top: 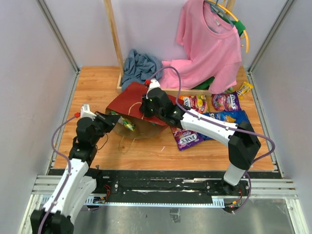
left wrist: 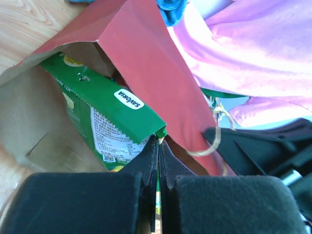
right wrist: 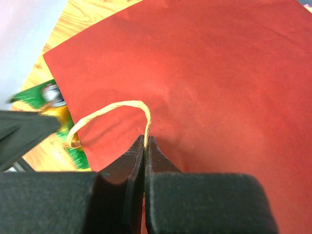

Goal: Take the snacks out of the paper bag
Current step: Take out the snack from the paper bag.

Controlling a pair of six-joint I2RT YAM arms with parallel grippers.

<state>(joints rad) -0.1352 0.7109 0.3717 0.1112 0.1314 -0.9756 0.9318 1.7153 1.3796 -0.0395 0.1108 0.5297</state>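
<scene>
At the centre of the wooden table [top: 97, 92], the paper bag [top: 131, 100] lies on its side with its dark red face up and its mouth turned toward the left arm.

Left gripper [left wrist: 158, 145]: the fingers are pressed together at the bag's mouth and appear to pinch the serrated corner of a green Savoria packet [left wrist: 112, 109] (a sliver of green shows between the pads). The packet lies in the mouth, partly under the red upper side.

Right gripper [right wrist: 145, 141]: it is clamped on the twine handle [right wrist: 109, 109], which arches off the red face into the fingertips.

Right of the bag, on the table, lie a purple Fox's packet [top: 187, 138], a blue Doritos bag [top: 231, 118], multicoloured candy packets [top: 195, 102] and a yellow packet [top: 244, 88] whose label is too small to read.

Behind the bag, a blue-grey cloth [top: 140, 66] lies heaped and a pink shirt [top: 209, 44] hangs.
</scene>
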